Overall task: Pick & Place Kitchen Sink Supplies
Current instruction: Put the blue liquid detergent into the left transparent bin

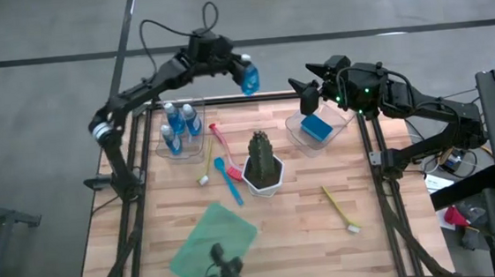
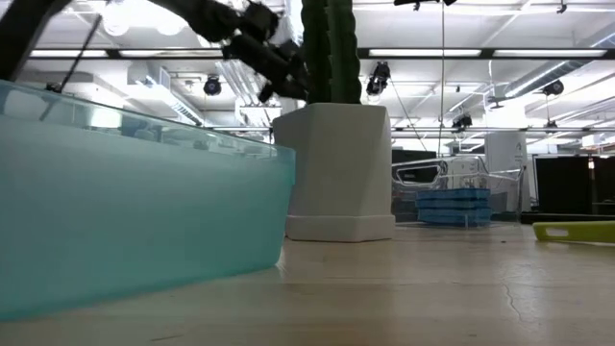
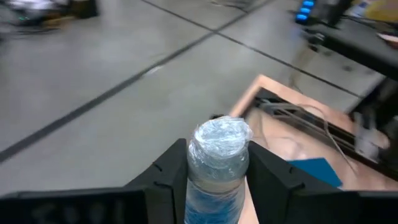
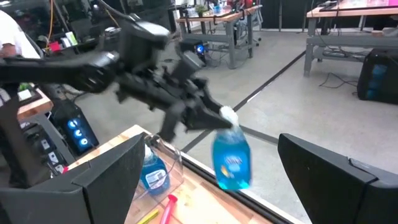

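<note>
My left gripper (image 1: 240,66) is shut on a small blue bottle (image 1: 249,78) in the air over the table's far edge. The bottle also shows in the right wrist view (image 4: 231,158). Other blue bottles (image 1: 180,126) stand in a clear tray at the far left. A blue sponge (image 1: 316,127) lies in a clear tray at the far right. My right gripper (image 1: 302,94) is open and empty high above that tray's far-left corner. Red (image 1: 224,147), yellow (image 1: 206,168) and blue (image 1: 230,181) brushes lie left of the cactus. A lime brush (image 1: 340,209) lies at the near right. My left gripper pinches the bottle between its two fingers (image 3: 168,177) at the white cap end (image 4: 227,117). The fingers slant down from the table's left. The bottle hangs below them, slightly tilted, lifted clear of the table and trays.
A dark green cactus in a white pot (image 1: 263,162) stands mid-table and fills the low view's middle (image 2: 336,173). A translucent green sheet (image 1: 213,238) lies at the near left. Bare wood (image 1: 328,256) shows near the front edge.
</note>
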### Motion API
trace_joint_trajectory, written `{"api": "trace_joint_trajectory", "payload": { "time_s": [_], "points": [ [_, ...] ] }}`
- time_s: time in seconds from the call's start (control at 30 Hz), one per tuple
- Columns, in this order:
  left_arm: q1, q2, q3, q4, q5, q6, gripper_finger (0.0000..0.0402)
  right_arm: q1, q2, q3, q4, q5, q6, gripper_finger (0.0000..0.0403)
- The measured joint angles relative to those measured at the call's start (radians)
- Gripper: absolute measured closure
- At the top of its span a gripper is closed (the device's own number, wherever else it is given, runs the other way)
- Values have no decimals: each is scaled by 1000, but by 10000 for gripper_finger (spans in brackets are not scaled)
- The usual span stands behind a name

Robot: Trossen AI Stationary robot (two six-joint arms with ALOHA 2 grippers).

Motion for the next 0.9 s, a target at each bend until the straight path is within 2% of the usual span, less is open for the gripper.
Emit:
{"api": "trace_joint_trajectory", "payload": {
  "time_s": [0.23,0.57,0.73,0.9],
  "points": [
    [-20,-168,-1,-148,-198,-25,271,0,0,0,2,0,-48,37],
    [-110,-388,-17,-386,-515,-168,277,0,0,0,16,-5,-45,37],
    [-190,-460,-18,-490,-691,-237,268,0,0,0,16,-5,-50,37],
    [-311,-491,-18,-599,-864,-347,277,0,0,0,16,-6,-78,37]
  ]
}}
